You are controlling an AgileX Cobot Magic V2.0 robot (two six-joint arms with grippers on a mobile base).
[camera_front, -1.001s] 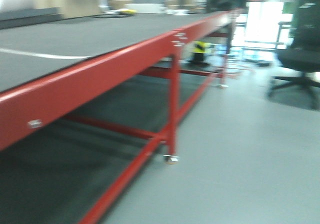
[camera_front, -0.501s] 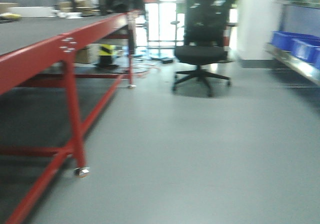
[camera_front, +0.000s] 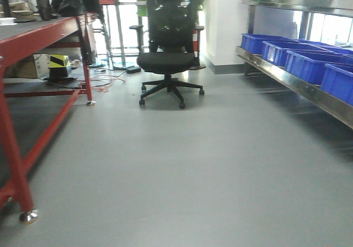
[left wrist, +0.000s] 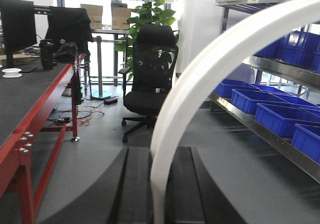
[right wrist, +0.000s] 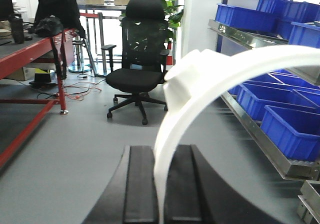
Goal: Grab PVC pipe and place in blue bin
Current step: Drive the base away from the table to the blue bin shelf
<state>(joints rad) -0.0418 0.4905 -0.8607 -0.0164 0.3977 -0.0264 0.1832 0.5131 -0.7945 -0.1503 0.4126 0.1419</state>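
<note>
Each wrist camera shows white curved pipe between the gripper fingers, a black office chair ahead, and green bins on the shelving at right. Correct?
No: the bins on the shelving are blue, not green, as the front-facing view shows. The pipe in the left gripper and right gripper and the office chair are as stated.

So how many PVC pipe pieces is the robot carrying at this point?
2. One curved white pipe is clamped in the left gripper. A second pipe, with a fitting on it, is in the right gripper. The front view shows neither, so others may be hidden.
</note>
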